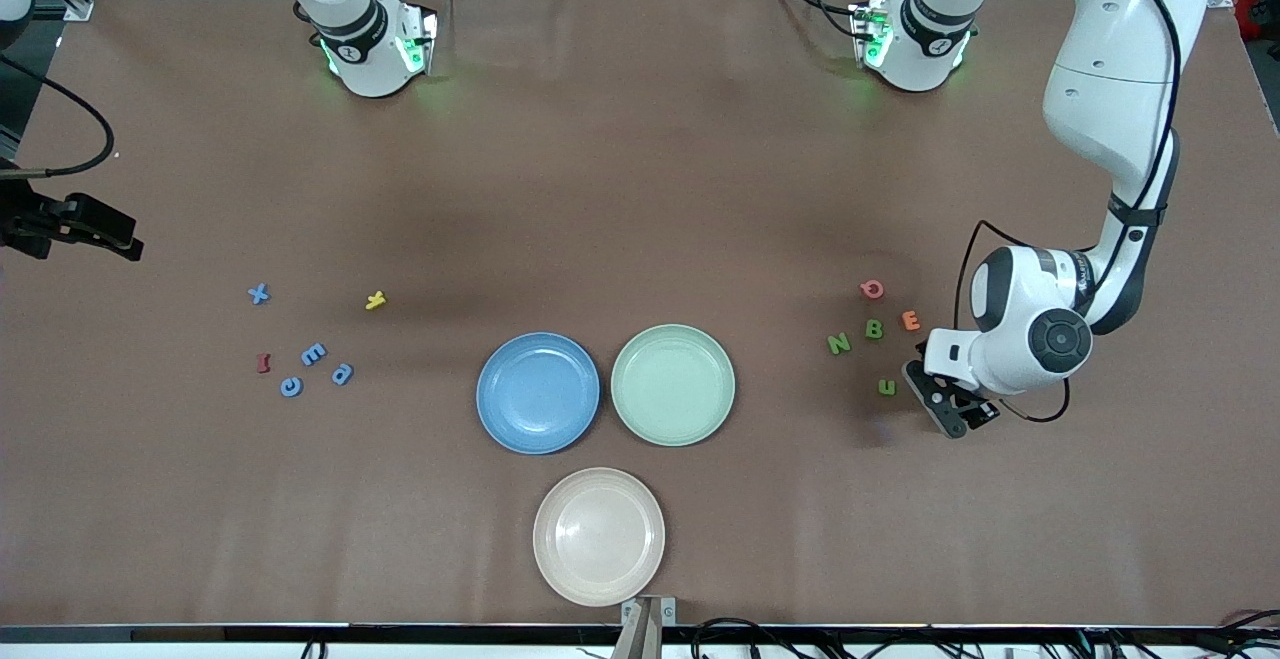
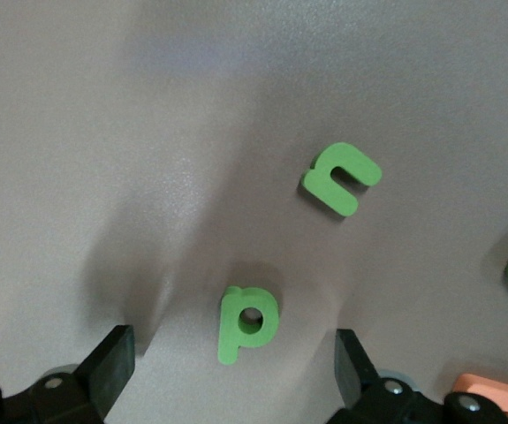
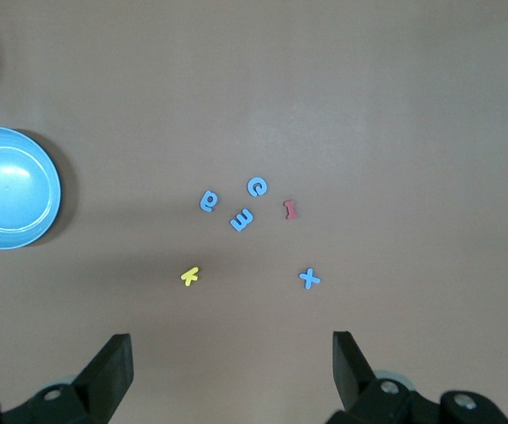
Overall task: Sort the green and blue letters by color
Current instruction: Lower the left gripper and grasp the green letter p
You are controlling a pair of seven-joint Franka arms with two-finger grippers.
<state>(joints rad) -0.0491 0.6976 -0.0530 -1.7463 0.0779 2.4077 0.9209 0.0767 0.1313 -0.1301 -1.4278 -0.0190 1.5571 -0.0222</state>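
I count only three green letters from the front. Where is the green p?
The green p lies flat on the table between the open left gripper's fingers, beside the green u, at the left arm's end.

No printed text legible anywhere; perhaps tiny markings at the table edge (image 1: 648, 611).

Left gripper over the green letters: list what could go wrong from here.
1. The left gripper, open, straddles the small flat green foam letter p; a piece this thin may slip from the fingertips at closing.
2. The green letter u and the orange foam letter E lie close by and could get nudged.
3. The blue plate and green plate touch; a drop near the shared rims might land wrong.
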